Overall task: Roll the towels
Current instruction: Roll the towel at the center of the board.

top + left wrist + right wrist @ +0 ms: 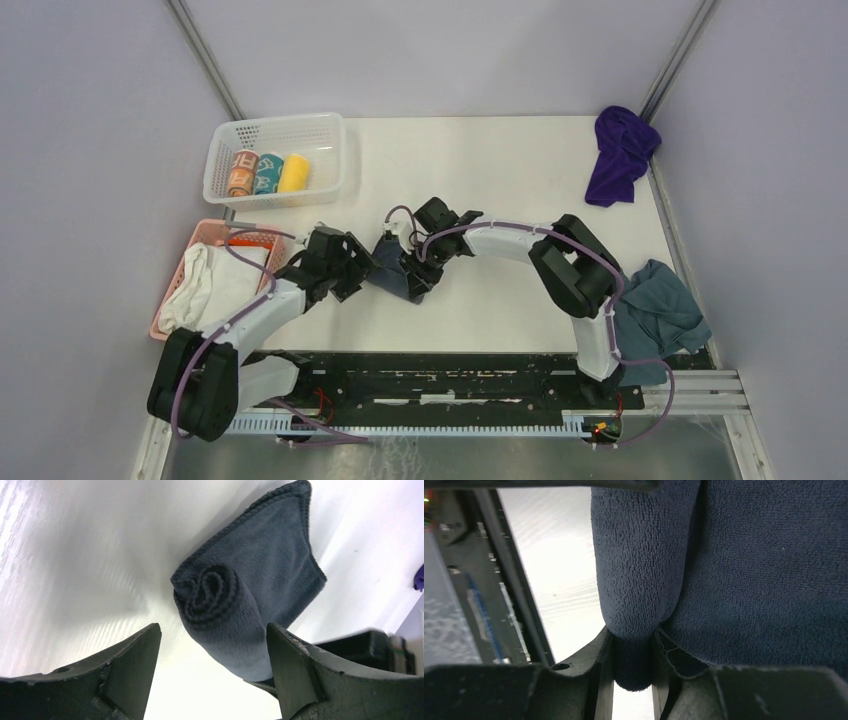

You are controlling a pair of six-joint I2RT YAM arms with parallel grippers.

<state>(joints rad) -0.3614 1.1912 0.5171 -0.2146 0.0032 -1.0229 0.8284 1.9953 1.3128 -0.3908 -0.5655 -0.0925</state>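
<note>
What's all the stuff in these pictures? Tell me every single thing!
table: one, white, under everything
white basket: one, white, far left
rolls: three, orange, teal and yellow, side by side in the white basket
pink basket: one, pink, left edge, nearer than the white basket
white cloth: one, white, in the pink basket
dark towel: one, slate-blue, partly rolled, middle of the table
purple towel: one, purple, crumpled, far right corner
teal-grey cloth: one, teal-grey, crumpled, near right edge
left arm: one, black and white, jaws open, facing the dark towel's rolled end
right arm: one, black and white, jaws shut on the dark towel
</note>
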